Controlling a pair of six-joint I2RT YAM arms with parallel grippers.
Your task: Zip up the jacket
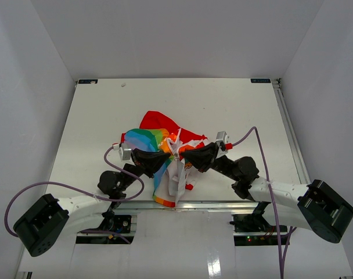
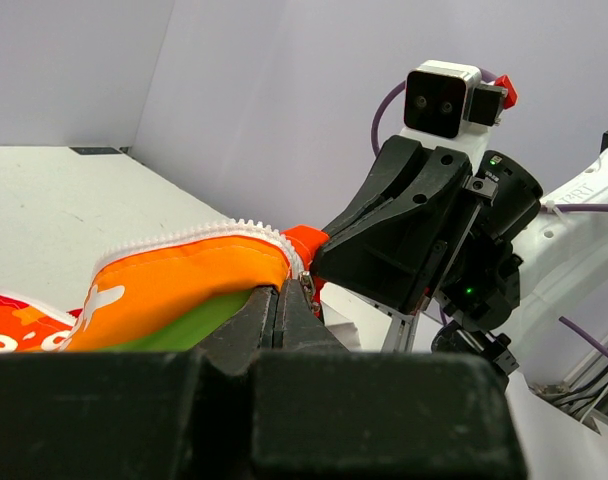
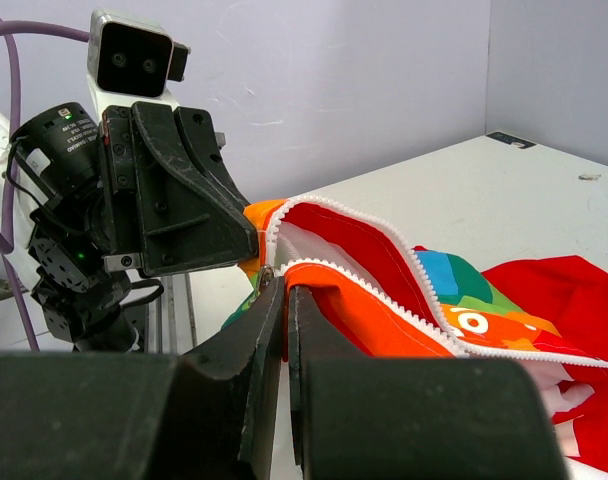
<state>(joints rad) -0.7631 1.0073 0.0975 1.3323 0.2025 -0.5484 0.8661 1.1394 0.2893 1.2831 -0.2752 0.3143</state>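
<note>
Left fingers (image 2: 246, 322), right fingers (image 3: 316, 342) clamp jacket (image 1: 144, 139) zipper edges (image 3: 384, 236).

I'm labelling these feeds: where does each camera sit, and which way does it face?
Top external: above and behind the arms, looking down on them, the table and the jacket.
Left wrist: on that wrist, looking past the left gripper at the right gripper.
Right wrist: mirrored, past its own fingers at the left gripper.
Shared: both wrist views show the zipper teeth.
</note>
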